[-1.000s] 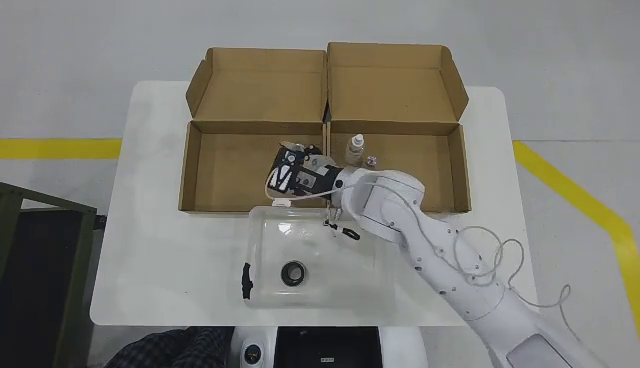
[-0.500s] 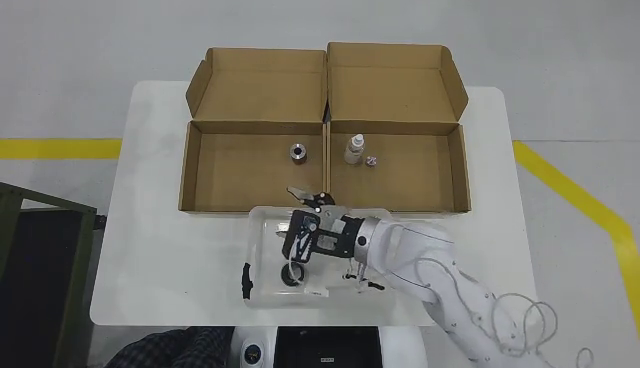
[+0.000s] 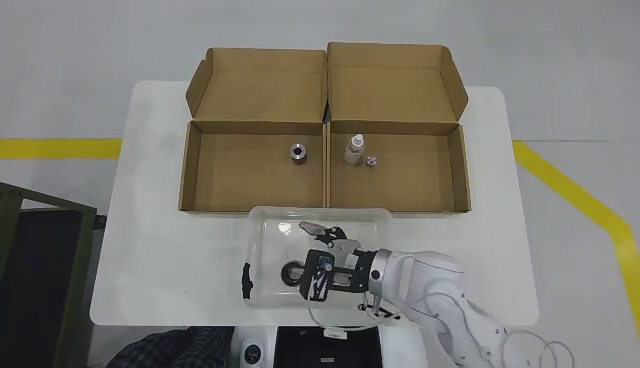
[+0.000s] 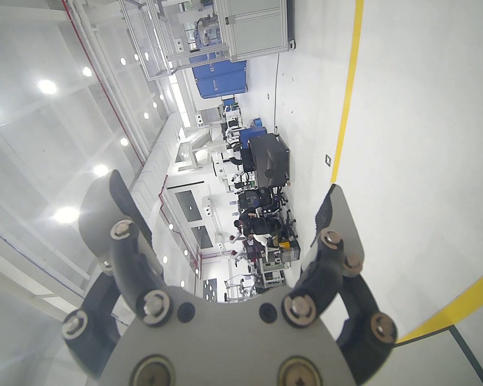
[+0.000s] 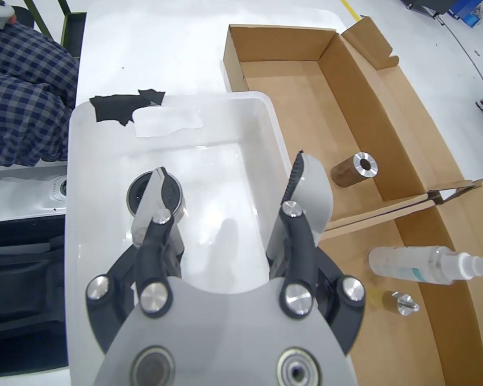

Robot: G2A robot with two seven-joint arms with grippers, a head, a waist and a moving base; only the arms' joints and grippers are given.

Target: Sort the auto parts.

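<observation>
A dark ring-shaped part (image 3: 293,272) (image 5: 133,198) lies on the floor of the clear plastic bin (image 3: 262,218) (image 5: 274,122). My right gripper (image 3: 306,253) (image 5: 230,164) hangs open above the bin and the ring, nothing held. A metal cylinder (image 3: 298,150) (image 5: 356,168) stands in the left cardboard box (image 3: 200,168). The right box (image 3: 455,168) holds a spray bottle (image 3: 354,149) (image 5: 410,265) and a small metal piece (image 3: 371,159) (image 5: 400,303). My left gripper (image 4: 225,186) is open and empty, aimed at the room away from the table.
Both boxes sit side by side behind the bin with lids folded back. Black tape (image 3: 246,280) (image 5: 120,106) is stuck on the bin's end wall. A green cart (image 3: 30,258) stands off the table's left side. Bare white table lies left of the bin.
My right gripper left the left box, where the metal cylinder now stands, and drew back over the bin, above the ring.
</observation>
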